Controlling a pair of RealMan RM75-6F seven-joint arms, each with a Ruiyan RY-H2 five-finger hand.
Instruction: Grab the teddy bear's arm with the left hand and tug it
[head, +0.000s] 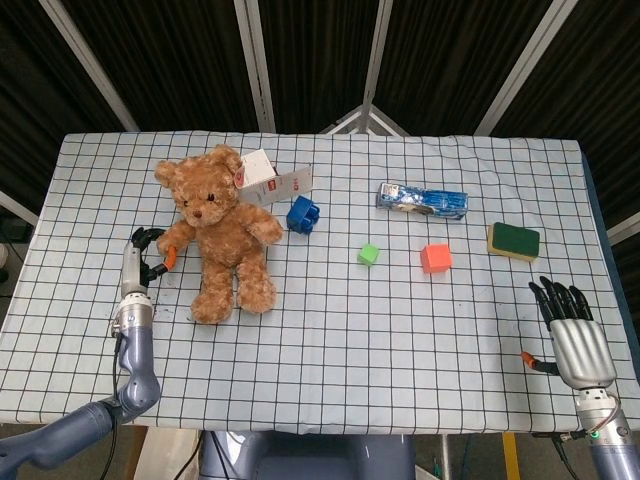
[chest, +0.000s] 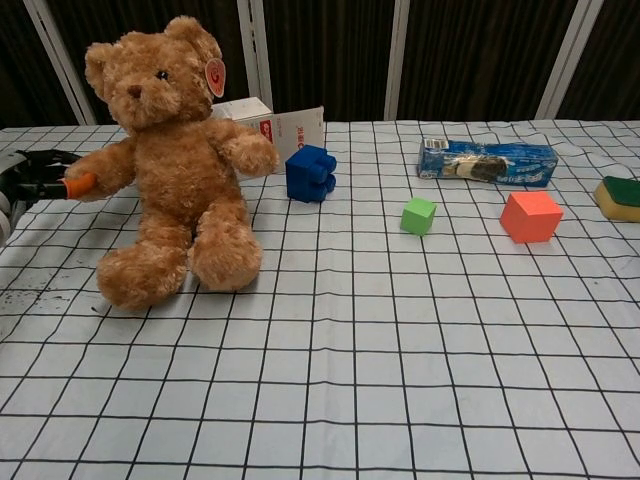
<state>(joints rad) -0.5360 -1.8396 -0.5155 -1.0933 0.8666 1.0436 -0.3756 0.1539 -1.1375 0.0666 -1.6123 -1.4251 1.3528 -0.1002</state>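
Observation:
A brown teddy bear (head: 220, 230) (chest: 172, 170) sits upright on the checked table at the left, leaning toward the left edge. My left hand (head: 146, 258) (chest: 38, 178) pinches the end of the bear's outstretched arm (head: 179, 236) (chest: 105, 172) between its dark fingers and orange-tipped thumb. My right hand (head: 574, 333) rests at the table's front right corner, fingers straight and apart, holding nothing; the chest view does not show it.
Behind the bear lies a white carton (head: 278, 180) (chest: 290, 126), with a blue block (head: 302, 214) (chest: 310, 173) beside it. A green cube (head: 369, 254) (chest: 419, 215), an orange cube (head: 435, 258) (chest: 530, 216), a blue packet (head: 422, 201) (chest: 487, 162) and a green sponge (head: 513, 240) (chest: 622, 195) lie to the right.

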